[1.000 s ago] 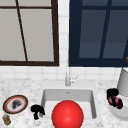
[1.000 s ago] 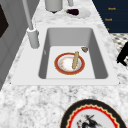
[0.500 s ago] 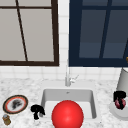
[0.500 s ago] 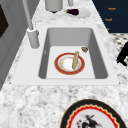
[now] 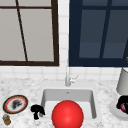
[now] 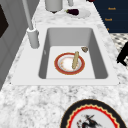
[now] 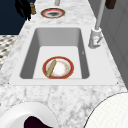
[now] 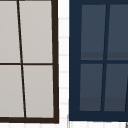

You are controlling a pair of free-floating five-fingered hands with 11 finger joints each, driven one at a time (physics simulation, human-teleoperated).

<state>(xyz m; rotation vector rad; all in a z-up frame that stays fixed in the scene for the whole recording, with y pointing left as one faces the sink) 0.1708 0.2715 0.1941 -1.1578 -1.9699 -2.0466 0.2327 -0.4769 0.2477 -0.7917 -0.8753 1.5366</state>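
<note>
At the sink's left front corner the left hand [image 5: 37, 111] hovers, fingers curled down on nothing, just right of the patterned plate [image 5: 15, 104] and small jar [image 5: 6, 119]. Far right, the right hand [image 5: 123, 103] sits on a white plate [image 5: 112, 110]; can't tell its fingers.

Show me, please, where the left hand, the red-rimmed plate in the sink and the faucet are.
left hand [image 5: 37, 110], front view, on its palm.
red-rimmed plate [image 6: 65, 65], left side view, on its pale middle.
faucet [image 7: 94, 38], right side view, on its base.
</note>
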